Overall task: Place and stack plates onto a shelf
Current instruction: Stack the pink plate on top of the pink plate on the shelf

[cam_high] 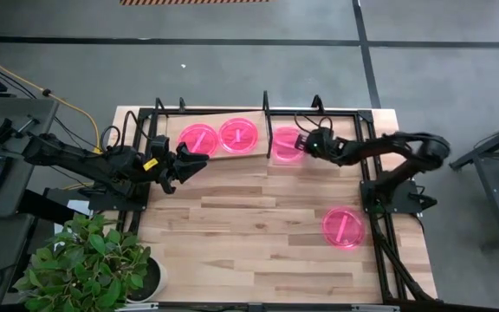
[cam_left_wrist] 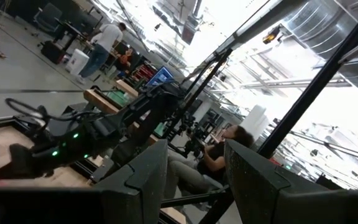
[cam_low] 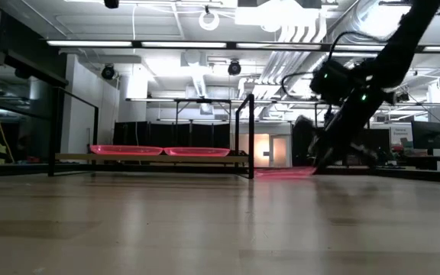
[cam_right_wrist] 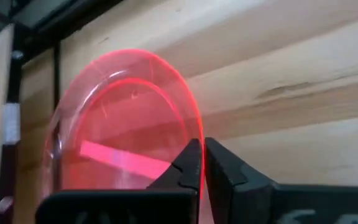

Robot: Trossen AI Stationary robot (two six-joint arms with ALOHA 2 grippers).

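High view: two plates lie side by side on the shelf; right gripper at a third plate just beside it; a fourth sits apart on the table. Left gripper, jaws part open, holds nothing. Right wrist view: jaws pinch the plate's rim.

Butcher-block tabletop with two plates; light-wood shelf bearing two more.
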